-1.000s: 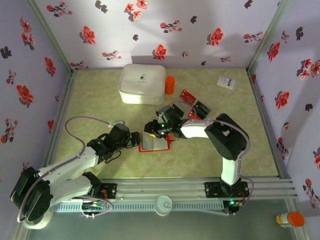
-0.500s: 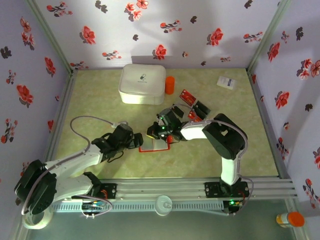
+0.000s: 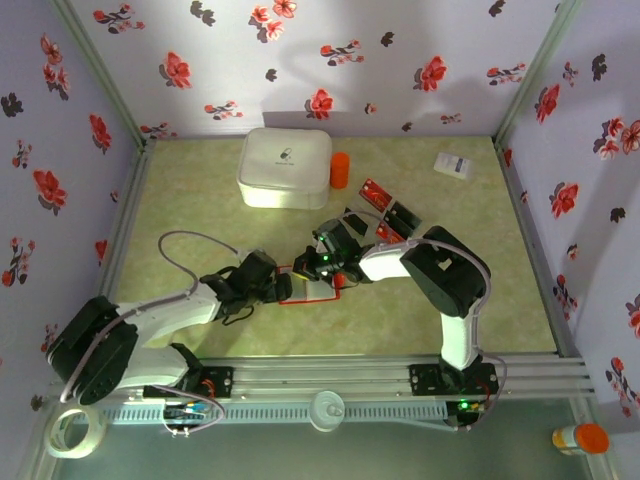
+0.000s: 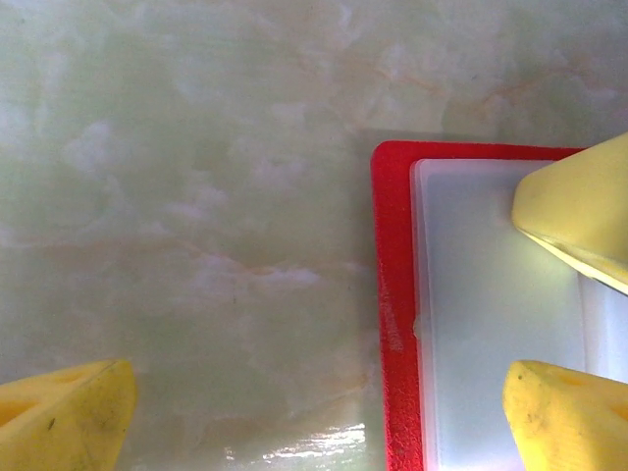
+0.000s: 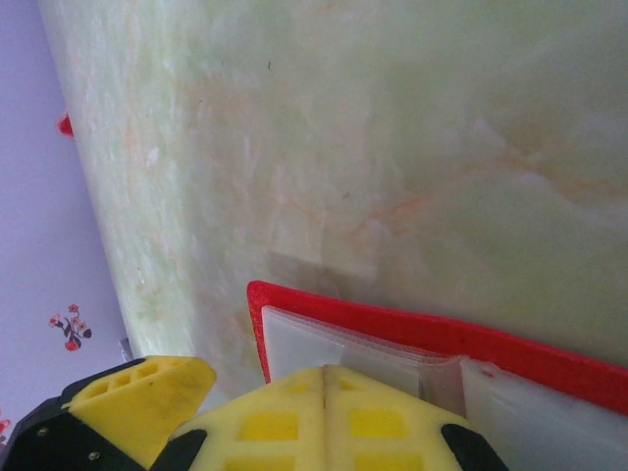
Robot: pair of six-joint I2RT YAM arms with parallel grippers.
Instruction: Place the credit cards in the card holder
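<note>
The card holder (image 3: 312,291) lies open on the table, a red cover (image 4: 393,324) around pale inner sleeves (image 5: 304,339). My right gripper (image 3: 320,266) is shut, its yellow fingertips (image 5: 324,381) meeting flush and resting on the sleeves near the holder's corner; I see no card between them. My left gripper (image 3: 284,288) is open and low, its fingers (image 4: 71,417) straddling the holder's left edge (image 4: 319,417). One right finger (image 4: 579,211) also sits on the sleeve. Loose credit cards, some red (image 3: 376,192) and some black (image 3: 404,214), lie behind the right arm.
A big white rounded box (image 3: 285,167) and an orange cylinder (image 3: 340,170) stand at the back. A small white box (image 3: 454,165) lies at the back right. Flowered walls close in three sides. The left finger (image 5: 137,392) lies close beside my right fingertips.
My left gripper has slid right up to the holder's left edge. My right gripper has shut and shifted slightly over the holder, which now lies flatter.
</note>
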